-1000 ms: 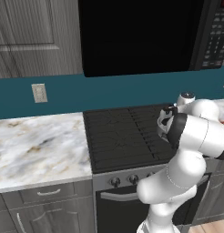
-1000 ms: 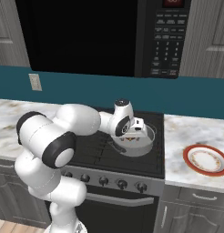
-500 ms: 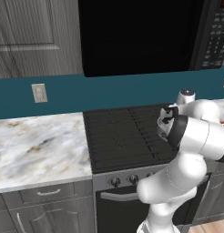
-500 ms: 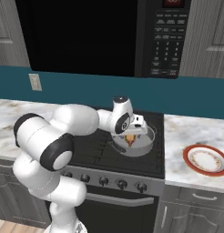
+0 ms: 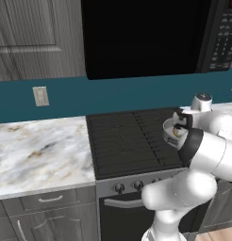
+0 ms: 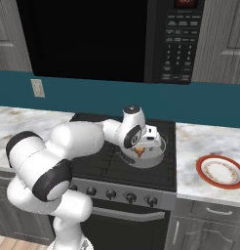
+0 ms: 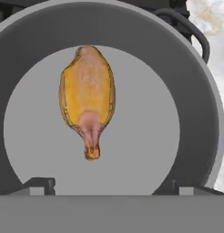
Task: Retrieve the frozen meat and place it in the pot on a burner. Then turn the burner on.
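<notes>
1. Left of the stove: marbled white-and-grey desk [image 5: 37,150], glossy and veined, with a flat beige wall outlet [image 5: 40,96] on the teal backsplash above it.
2. Centre: dark gas cooktop; the burner [image 5: 132,141] grates are black, ribbed cast iron. A row of small round knobs [image 6: 129,197] sits on the stove front, below my arm.
3. Change over the last second: my tool [image 6: 147,138] has spread from partly closed to wide, and it hangs over the pot [image 6: 158,155] with nothing between the fingertips [image 7: 38,184]. The meat that hung under it a moment ago is now down.
4. The frozen meat [image 7: 88,98] lies on the pot's floor, off-centre: oblong, orange-brown, a yellowish face, tapering to a thin stub. The pot is shallow, matte grey metal with low straight walls, standing on the right-hand burner.
5. Judgement: placement appears done; remaining step is turning the burner's knob.
6. Far right: red-rimmed white plate [image 6: 222,171] on the desk, well apart from the pot.
</notes>
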Robot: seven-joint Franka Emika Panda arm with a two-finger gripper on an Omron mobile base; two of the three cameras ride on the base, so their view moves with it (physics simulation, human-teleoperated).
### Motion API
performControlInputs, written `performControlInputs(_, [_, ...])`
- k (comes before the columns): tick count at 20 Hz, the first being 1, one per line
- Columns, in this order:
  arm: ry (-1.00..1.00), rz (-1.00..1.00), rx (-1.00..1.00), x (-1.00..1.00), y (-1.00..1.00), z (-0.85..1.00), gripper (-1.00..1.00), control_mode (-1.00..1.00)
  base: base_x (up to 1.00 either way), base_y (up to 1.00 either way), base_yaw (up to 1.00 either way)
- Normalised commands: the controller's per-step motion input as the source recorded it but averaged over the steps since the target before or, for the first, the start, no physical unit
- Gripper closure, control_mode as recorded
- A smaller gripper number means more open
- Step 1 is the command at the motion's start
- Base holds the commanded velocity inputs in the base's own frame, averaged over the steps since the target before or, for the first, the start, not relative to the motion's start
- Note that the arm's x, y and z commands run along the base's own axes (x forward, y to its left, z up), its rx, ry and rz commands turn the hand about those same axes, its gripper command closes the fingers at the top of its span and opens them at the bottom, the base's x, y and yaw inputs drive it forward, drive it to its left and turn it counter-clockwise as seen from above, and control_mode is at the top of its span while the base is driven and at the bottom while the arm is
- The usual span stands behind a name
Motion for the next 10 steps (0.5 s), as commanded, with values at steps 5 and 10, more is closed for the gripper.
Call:
performControlInputs(5, [-0.07, 0.00, 0.04, -0.66, -0.25, 0.41, -1.00, -1.00, 0.00, 0.00, 0.00])
performControlInputs(10, [-0.03, 0.00, 0.02, -0.74, -0.06, 0.69, -1.00, -1.00, 0.00, 0.00, 0.00])
